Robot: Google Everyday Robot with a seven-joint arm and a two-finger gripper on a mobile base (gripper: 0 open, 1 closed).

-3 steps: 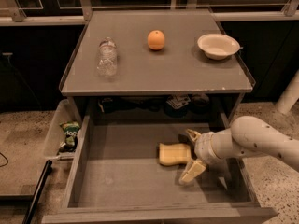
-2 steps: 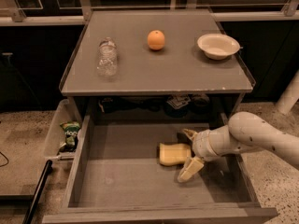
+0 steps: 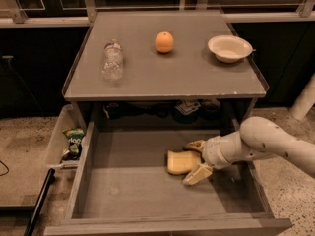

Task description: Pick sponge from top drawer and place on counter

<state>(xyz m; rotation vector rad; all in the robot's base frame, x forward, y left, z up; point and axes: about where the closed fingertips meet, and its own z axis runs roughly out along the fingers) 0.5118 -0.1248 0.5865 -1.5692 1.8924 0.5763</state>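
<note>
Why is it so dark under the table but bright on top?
In the camera view, light falls from above onto the counter, so the orange and bowl look bright; the shelf space beneath sits in the counter's shadow; the top drawer is dimmer, yet the claw, open around the sponge, gets some light.

No text, brand, number or sign can be read anywhere in view. The green packet (image 3: 74,142) in the clear bin (image 3: 55,149), left of the bench (image 3: 172,77), carries pale printed marks, but they are too blurred to read. The plastic bottle (image 3: 112,60) lying on the bench shows no legible label. The gripper (image 3: 196,160) bears no readable marking. It sits inside the top drawer (image 3: 128,191), right of centre, with its fingers (image 3: 198,173) spread apart on either side of the right end of the sponge (image 3: 179,162).
</note>
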